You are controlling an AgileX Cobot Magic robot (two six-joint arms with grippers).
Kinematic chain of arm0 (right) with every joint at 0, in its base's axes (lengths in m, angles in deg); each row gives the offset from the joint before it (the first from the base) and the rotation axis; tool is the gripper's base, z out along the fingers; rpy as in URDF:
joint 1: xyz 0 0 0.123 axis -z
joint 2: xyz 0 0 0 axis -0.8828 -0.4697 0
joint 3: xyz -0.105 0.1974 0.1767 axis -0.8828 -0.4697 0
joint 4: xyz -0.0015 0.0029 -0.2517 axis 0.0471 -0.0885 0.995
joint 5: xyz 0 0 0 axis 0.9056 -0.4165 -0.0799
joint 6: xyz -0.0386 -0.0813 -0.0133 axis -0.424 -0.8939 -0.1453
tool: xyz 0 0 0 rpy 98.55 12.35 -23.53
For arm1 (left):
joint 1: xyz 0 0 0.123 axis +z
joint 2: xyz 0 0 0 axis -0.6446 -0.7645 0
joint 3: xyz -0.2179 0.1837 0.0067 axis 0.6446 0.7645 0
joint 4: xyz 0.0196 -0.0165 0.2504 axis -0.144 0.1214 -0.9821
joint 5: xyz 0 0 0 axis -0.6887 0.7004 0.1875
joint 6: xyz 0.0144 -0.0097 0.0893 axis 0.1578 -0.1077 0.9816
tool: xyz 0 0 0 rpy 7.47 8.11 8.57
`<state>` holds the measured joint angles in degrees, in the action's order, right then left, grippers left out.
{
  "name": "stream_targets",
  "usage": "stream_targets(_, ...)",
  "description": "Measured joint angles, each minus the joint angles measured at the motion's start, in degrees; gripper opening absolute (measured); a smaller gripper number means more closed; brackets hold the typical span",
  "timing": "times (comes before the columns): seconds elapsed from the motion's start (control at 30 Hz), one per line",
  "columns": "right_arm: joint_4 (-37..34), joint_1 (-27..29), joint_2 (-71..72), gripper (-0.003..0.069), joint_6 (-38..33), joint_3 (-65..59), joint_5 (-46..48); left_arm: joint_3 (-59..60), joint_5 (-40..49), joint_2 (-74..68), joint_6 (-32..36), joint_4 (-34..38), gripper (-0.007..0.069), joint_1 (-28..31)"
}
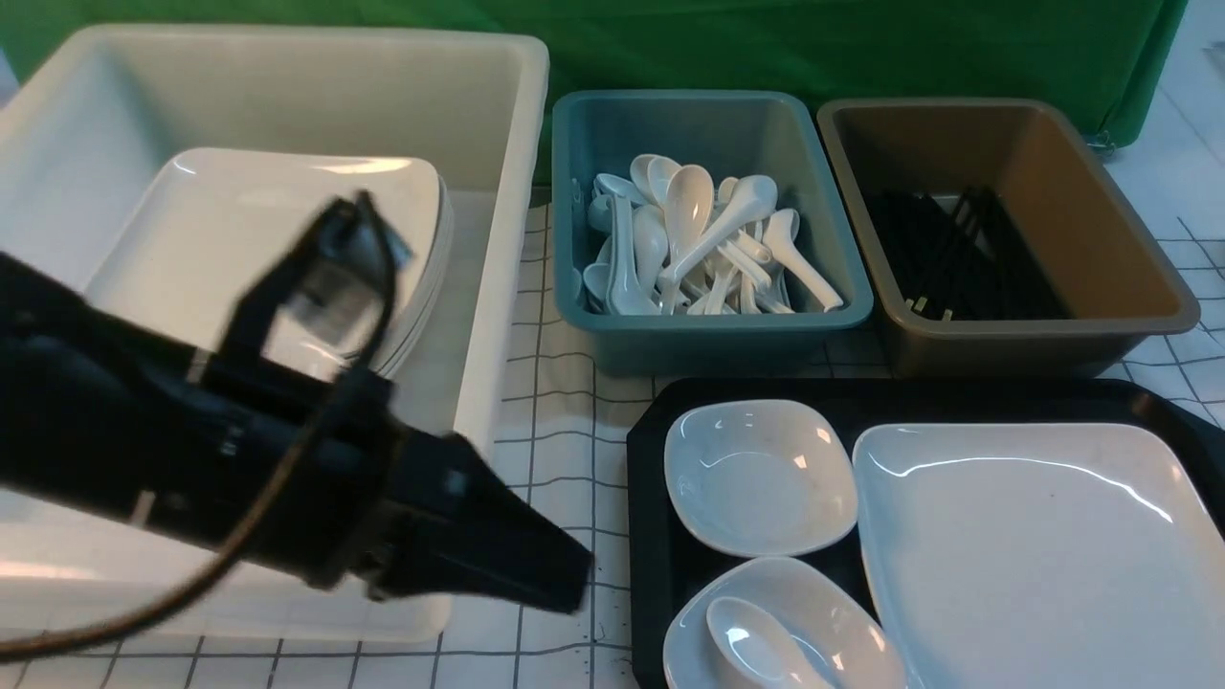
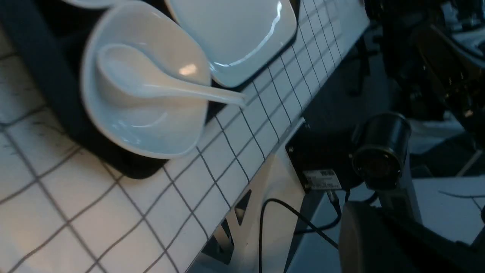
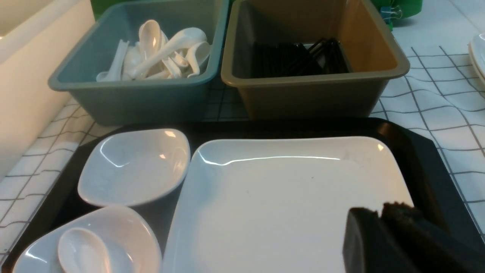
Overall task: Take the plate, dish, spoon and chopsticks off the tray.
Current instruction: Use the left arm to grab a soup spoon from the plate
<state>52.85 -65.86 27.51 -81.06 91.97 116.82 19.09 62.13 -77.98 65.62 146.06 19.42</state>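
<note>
Black tray (image 1: 651,536) holds white plate (image 1: 1034,555), empty dish (image 1: 761,478), and second dish (image 1: 833,622) containing spoon (image 1: 751,651).

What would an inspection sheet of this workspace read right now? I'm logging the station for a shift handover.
Surface: white gridded cloth.
Job's things: tray holds plate, far dish, near dish with spoon inside; chopsticks on it: nothing seen.
Clutter: white tub of plates, teal tub of spoons, brown tub of black sticks.
Grippers: left gripper blurred, state unclear; right gripper partly open, empty.
Cables: cable along left arm.
Surroundings: green backdrop.
</note>
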Motion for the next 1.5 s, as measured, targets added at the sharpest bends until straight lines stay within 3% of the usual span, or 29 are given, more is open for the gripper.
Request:
stream_targets(0.2, 0.0, 0.0, 0.0, 0.0122, 0.0, 0.0, 0.0, -1.5, -11.9, -9.6, -1.9, -0.8, 0.0053, -18.1)
stream_targets(0.4, 0.0, 0.0, 0.0, 0.0123, 0.0, 0.0, 0.0, -8.9, -10.0, -18.6, -2.1, -3.3, 0.0154, -25.4)
stream_targets(0.57, 0.0, 0.0, 0.0, 0.0125, 0.1, 0.0, 0.0, -20.5, -9.1, -26.8, -0.6, -15.3, 0.0334, -29.8)
stream_targets(0.6, 0.0, 0.0, 0.0, 0.0125, 0.1, 0.0, 0.0, -20.9, -9.2, -27.1, -0.6, -15.3, 0.0334, -29.9)
stream_targets(0.77, 0.0, 0.0, 0.0, 0.0125, 0.1, 0.0, 0.0, -27.9, -11.8, -33.2, 6.6, -29.5, 0.0458, -35.0)
stream_targets(0.87, 0.0, 0.0, 0.0, 0.0127, 0.2, 0.0, 0.0, -28.3, -14.4, -35.3, 12.8, -37.8, 0.0472, -38.4)
stream_targets(1.03, 0.0, 0.0, 0.0, 0.0133, 0.2, 0.0, 0.0, -28.3, -20.9, -37.8, 15.3, -51.2, 0.0477, -42.9)
stream_targets(1.2, 0.0, 0.0, 0.0, 0.014, 0.2, 0.0, 0.0, -28.3, -28.7, -38.9, 15.7, -53.5, 0.0477, -43.5)
stream_targets(1.5, 0.0, 0.0, 0.0, 0.0155, 0.2, 0.0, 0.0, -28.3, -31.9, -41.9, 15.8, -53.6, 0.0476, -43.5)
